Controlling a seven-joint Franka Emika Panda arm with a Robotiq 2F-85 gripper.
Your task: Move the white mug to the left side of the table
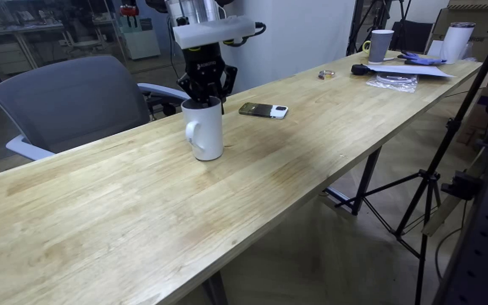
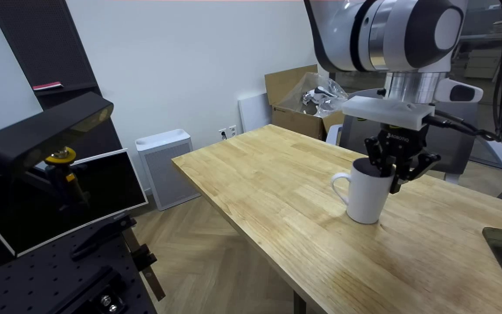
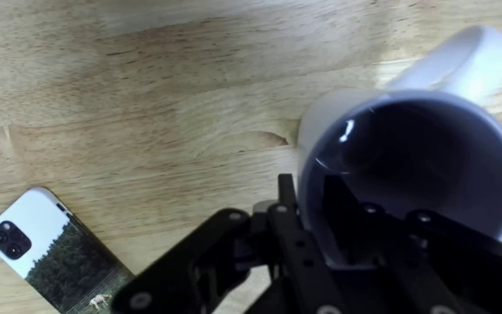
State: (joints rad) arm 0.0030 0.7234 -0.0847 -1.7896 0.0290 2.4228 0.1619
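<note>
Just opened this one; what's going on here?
A robot arm has its gripper straddling the rim of the white mug, presumably to move it. The mug appears to be standing on the table; whether it is firmly gripped, I cannot tell. A phone lies close by.

With my end effector [image 1: 214,103] I pinch the rim of the white mug [image 1: 208,131], one finger down inside its mouth. The mug is upright, nearer the worktop's [image 1: 100,220] long edge where a grey chair [image 1: 74,101] stands. A phone [image 1: 263,110] lies near it along that same edge. Near the far short edge are a grey cup [image 1: 378,47], a white tumbler [image 1: 456,44], a sheet of paper [image 1: 420,70] and a plastic bag [image 1: 390,83]. Past the opposite long edge stands a black tripod [image 1: 428,174].
</note>
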